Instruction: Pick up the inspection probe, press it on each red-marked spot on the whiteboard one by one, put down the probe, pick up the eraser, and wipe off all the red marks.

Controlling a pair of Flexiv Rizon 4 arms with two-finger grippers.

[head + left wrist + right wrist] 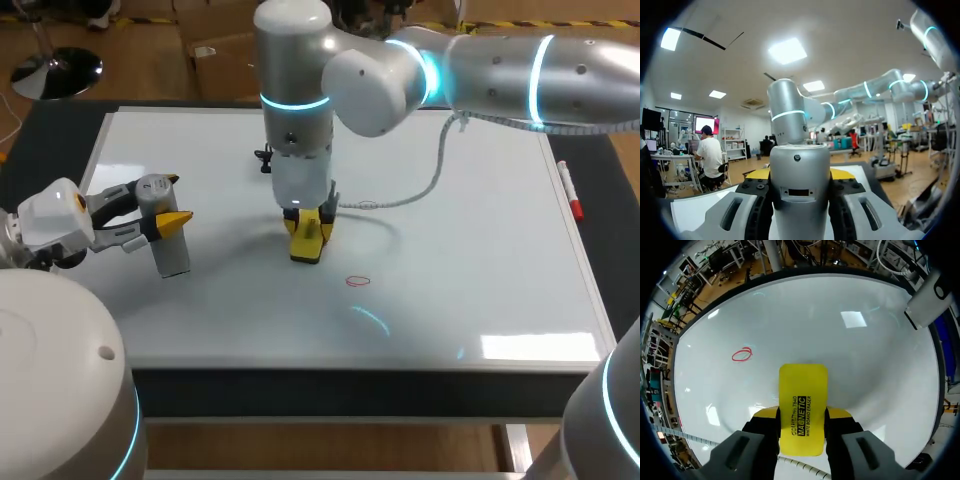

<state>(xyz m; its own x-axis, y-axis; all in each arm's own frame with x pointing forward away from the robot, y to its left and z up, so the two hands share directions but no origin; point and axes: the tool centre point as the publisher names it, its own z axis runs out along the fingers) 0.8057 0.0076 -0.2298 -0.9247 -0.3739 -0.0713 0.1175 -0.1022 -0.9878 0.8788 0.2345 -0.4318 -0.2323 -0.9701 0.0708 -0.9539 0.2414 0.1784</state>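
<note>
Bright, even light is falling from overhead. The whiteboard (pixel 480 250) is throwing back white glare patches near its front edge and a blue arc reflection, while only soft, faint shadows are lying around the eraser (pixel 306 244).

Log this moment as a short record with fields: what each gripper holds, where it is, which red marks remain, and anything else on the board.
left gripper: fingers shut on the inspection probe, at the left part of the whiteboard
right gripper: fingers shut on the yellow eraser, near the board's middle
red marks: one red mark visible, beside the eraser, apart from it
other: a marker pen at the board's right edge
</note>
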